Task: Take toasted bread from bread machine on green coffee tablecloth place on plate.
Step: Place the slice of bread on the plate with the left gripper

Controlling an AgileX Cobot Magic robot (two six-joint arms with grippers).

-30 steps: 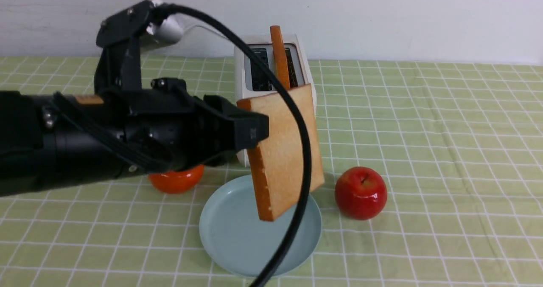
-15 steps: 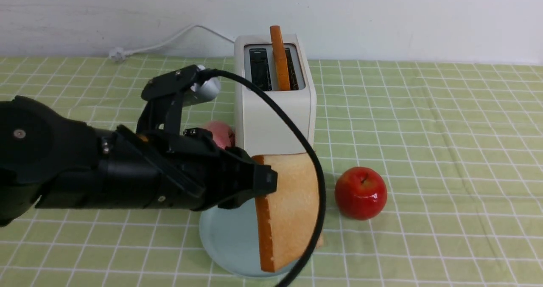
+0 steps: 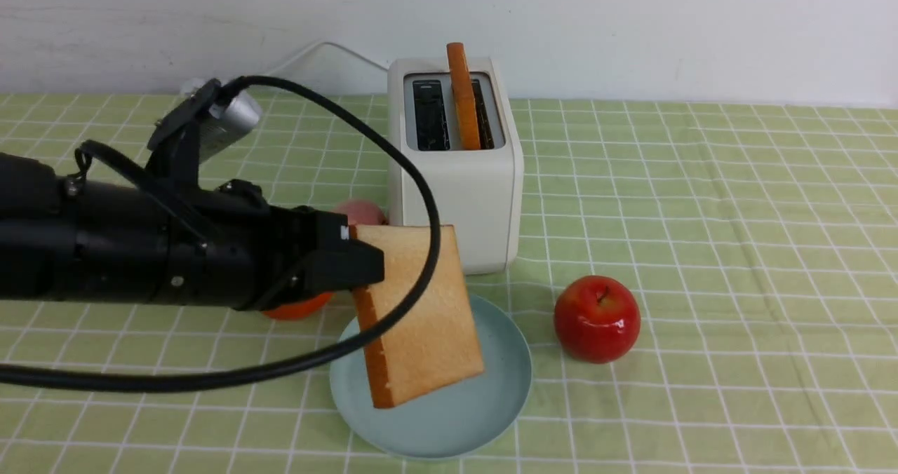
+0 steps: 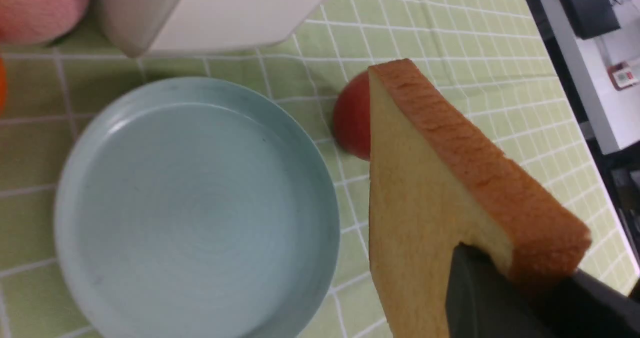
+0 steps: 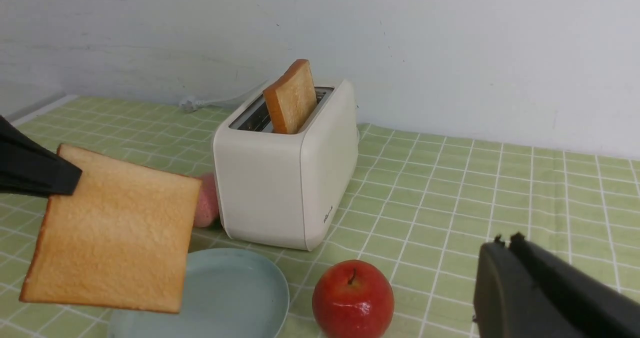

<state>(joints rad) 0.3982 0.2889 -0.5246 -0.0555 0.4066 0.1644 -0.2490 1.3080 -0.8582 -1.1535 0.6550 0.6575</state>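
Front view: the black two-fingered left gripper [image 3: 361, 263] has its jaws nearly closed, pinching the upper corner of a square slice of toasted bread [image 3: 421, 320] with a pale golden pitted face and orange-brown crust. The slice hangs tilted below and ahead of the jaws, over the round pale blue-grey shallow plate [image 3: 498, 390]. The plate lies beneath the fingertips on the light green tablecloth [image 3: 701, 249] with its grid of thin white lines. In the right wrist view the slice [image 5: 115, 233] is clear of the plate [image 5: 235, 288], not touching it.

Beyond the jaws stands the boxy white two-slot toaster [image 3: 456, 207]. A second slice [image 3: 463, 102] stands upright in the slot farther from the jaws. A glossy red apple [image 3: 596, 317] sits on the far side of the held slice from the jaws, just beside the plate. A round orange persimmon [image 3: 295, 309] shows under the gripper body, behind the fingertips. A pink fruit [image 3: 365, 213] sits just behind the jaws, near the toaster's side. A thick black cable [image 3: 393, 151] loops across the front of the held slice.

In the right wrist view the right gripper [image 5: 505, 245] has its black fingers pressed together on nothing, well apart from the toast.
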